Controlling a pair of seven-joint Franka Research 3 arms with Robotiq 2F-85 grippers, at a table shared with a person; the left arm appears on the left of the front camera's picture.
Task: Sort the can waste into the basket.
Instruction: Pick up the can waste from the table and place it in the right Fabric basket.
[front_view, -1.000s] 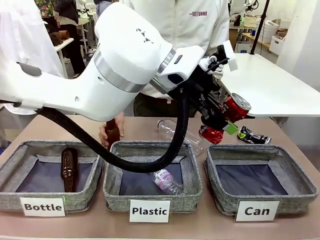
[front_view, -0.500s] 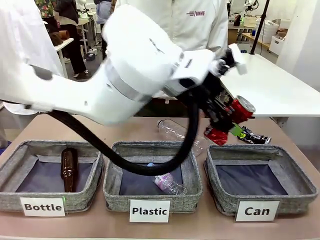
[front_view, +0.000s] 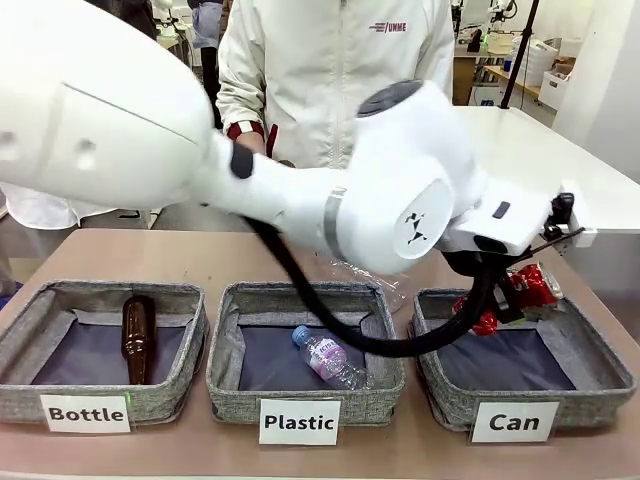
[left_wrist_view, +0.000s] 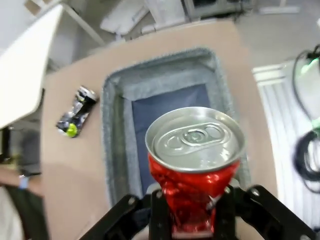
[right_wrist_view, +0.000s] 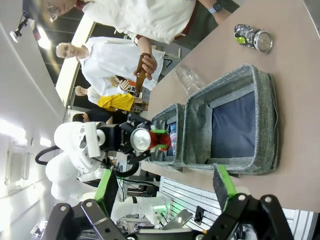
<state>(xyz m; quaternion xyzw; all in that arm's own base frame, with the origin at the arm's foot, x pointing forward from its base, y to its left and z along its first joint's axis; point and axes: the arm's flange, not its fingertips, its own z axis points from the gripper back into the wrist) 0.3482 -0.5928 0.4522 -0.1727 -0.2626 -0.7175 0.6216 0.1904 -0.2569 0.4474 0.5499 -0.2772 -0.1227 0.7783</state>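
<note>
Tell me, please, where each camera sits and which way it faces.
Front view: fixed on robot's side, facing the person across the table; left arm crosses it.
Left wrist view: looks down past left gripper and red can into the Can basket.
Right wrist view: rolled sideways, open right gripper below, facing that basket.
All share the red can and Can basket.

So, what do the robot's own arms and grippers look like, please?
The left arm has smooth, rounded white shells, a silver ring at one joint, a small black mark and a thick black ribbed cable hose. The left gripper is black. The right gripper is black with bright green pads on its fingers.
</note>
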